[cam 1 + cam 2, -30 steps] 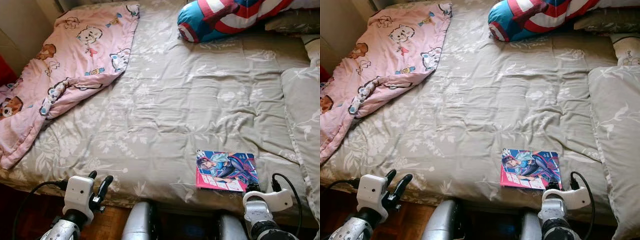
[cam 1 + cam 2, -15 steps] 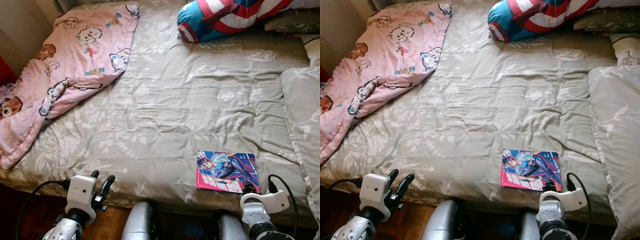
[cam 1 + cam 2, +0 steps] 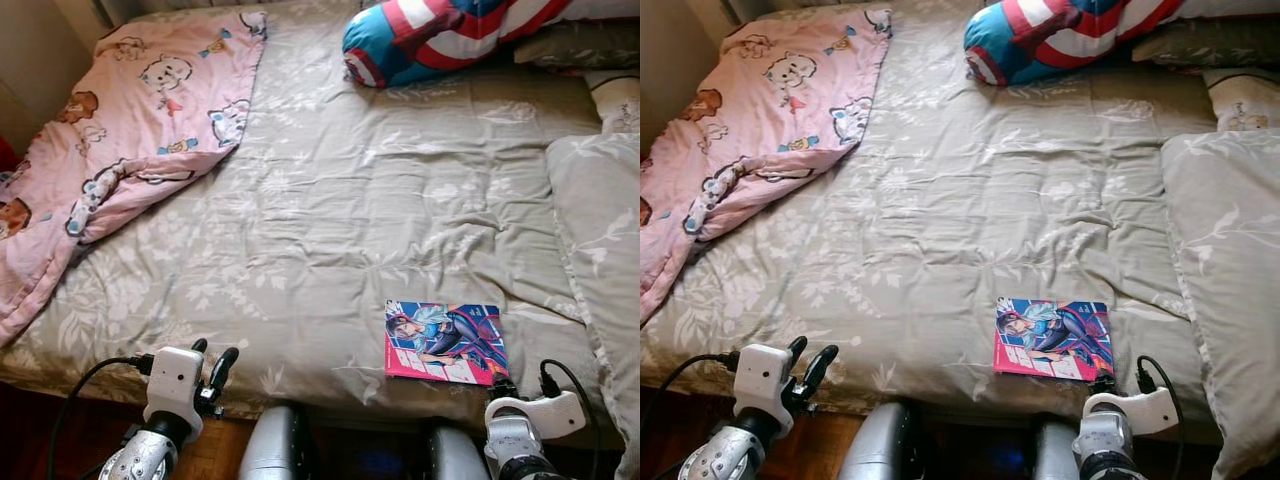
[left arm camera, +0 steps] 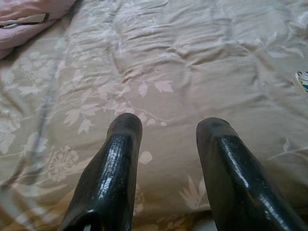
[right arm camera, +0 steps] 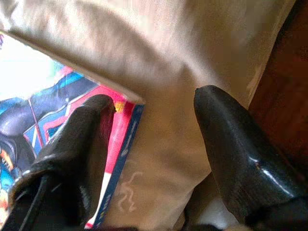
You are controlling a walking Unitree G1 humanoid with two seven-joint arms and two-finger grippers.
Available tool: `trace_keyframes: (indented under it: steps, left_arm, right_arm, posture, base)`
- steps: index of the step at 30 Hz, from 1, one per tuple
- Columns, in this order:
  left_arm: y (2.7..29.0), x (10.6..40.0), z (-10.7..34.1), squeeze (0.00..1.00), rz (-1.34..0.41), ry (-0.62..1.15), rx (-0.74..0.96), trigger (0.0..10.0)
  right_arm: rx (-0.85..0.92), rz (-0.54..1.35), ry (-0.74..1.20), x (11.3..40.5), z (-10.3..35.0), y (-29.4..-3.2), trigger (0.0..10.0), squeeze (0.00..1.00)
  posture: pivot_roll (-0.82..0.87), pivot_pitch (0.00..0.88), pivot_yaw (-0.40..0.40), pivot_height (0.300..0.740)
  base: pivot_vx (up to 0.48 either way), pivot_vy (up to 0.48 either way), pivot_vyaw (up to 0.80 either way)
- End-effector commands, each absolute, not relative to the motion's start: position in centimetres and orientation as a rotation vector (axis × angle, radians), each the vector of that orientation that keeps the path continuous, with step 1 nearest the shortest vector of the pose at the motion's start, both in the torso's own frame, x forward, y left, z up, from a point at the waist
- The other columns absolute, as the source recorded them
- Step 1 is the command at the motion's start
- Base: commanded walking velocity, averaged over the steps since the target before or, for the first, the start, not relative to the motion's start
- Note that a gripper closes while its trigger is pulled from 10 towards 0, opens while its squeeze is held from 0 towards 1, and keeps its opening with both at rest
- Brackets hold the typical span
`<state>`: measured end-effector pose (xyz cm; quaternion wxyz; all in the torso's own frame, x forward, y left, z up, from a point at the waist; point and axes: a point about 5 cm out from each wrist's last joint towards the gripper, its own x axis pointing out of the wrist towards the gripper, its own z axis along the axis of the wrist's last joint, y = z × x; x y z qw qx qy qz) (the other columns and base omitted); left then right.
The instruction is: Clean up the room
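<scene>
A bed (image 3: pixel 380 200) with a grey-green floral cover spans the head views. A comic book (image 3: pixel 446 342) lies flat on the cover near the bed's front edge, on the robot's right side. Its cover is pink and blue with a drawn figure.

The right gripper (image 5: pixel 154 120) is at the front edge of the bed, just at the book's near corner. In the right wrist view its two fingers (image 5: pixel 231 144) stand well apart and hold nothing. One finger lies over the book's pink corner; the other is over bare bedcover beside the book. Whether the finger touches the book cannot be told. In the left eye view the right wrist housing (image 3: pixel 520 425) sits below and to the right of the book.

The left gripper (image 3: pixel 212 362) is at the front edge of the bed on the robot's left, well apart from the book. Its fingers (image 4: pixel 115 173) are spread with a clear gap and hold nothing; they point across the cover.

A pink blanket (image 3: pixel 130 130) with cartoon prints lies crumpled on the far left of the bed and hangs over its left side. A cushion (image 3: pixel 440 35) in red, white and blue lies at the far edge. A pillow (image 3: pixel 600 230) in the same floral cloth lies along the right side.
</scene>
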<state>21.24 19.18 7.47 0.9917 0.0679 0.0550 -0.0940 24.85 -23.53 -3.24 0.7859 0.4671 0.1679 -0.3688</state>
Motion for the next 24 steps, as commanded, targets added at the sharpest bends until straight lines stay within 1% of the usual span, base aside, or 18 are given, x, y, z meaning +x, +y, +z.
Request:
trace_keyframes:
  steps: [1,7,8,9,11,14,15,19,20,21,24]
  left_arm:
    - [19.4,20.9,6.8,0.0,-0.178,0.138,0.139,10.0]
    - [18.7,22.0,6.4,0.0,-0.171,0.118,0.122,10.0]
    - [18.7,22.1,6.4,0.0,-0.17,0.117,0.121,10.0]
    - [18.5,22.4,6.3,0.0,-0.168,0.113,0.116,10.0]
    - [18.4,22.6,6.2,0.0,-0.167,0.109,0.112,10.0]
    - [18.2,23.3,6.1,0.0,-0.16,0.096,0.107,10.0]
    - [18.2,23.6,6.1,0.0,-0.155,0.089,0.104,10.0]
    - [18.1,24.4,6.2,0.0,-0.139,0.071,0.097,10.0]
    - [18.3,24.8,6.2,0.0,-0.115,0.064,0.085,10.0]
    - [18.5,25.0,6.3,0.0,-0.102,0.061,0.079,10.0]
    - [18.8,25.5,6.2,0.0,-0.071,0.058,0.065,10.0]
  right_arm:
    - [0.995,-0.824,0.378,23.9,-3.9,-23.5,10.0,0.0]
    - [0.929,-0.838,0.361,22.9,-4.2,-24.1,10.0,0.0]
    - [0.903,-0.83,0.358,22.9,-4.1,-24.2,10.0,0.0]
    - [0.837,-0.806,0.349,23.1,-3.7,-24.6,10.0,0.0]
    - [0.787,-0.787,0.34,23.2,-3.4,-24.8,10.0,0.0]
    - [0.607,-0.656,0.294,24.6,-1.9,-24.9,10.0,0.0]
    - [0.521,-0.575,0.268,25.4,-1.1,-24.6,10.0,0.0]
    - [0.379,-0.404,0.218,26.8,0.4,-23.8,10.0,0.0]
    - [0.322,-0.32,0.19,27.4,1.1,-23.2,10.0,0.0]
    - [0.288,-0.276,0.174,27.6,1.5,-22.9,10.0,0.0]
    - [0.247,-0.185,0.143,28.0,2.2,-22.3,10.0,0.0]
  posture:
    - [0.08,0.194,0.08,0.648]
    - [0.05,0.167,0.052,0.648]
    - [0.04,0.163,0.05,0.648]
    - [0.03,0.156,0.044,0.648]
    - [0.02,0.154,0.043,0.648]
    - [0.0,0.133,0.032,0.648]
    - [-0.01,0.122,0.027,0.648]
    - [-0.02,0.094,0.015,0.648]
    - [-0.03,0.083,0.012,0.648]
    - [-0.03,0.079,0.011,0.648]
    - [-0.04,0.055,0.004,0.648]
  base:
    - [0.0,0.0,0.0]
    - [0.0,0.0,0.0]
    - [0.0,0.0,0.0]
    - [0.0,0.0,0.0]
    - [0.0,0.0,0.0]
    - [0.0,0.0,0.0]
    - [0.0,0.0,0.0]
    - [0.0,0.0,0.0]
    - [0.0,0.0,0.0]
    - [0.0,0.0,0.0]
    - [0.0,0.0,0.0]
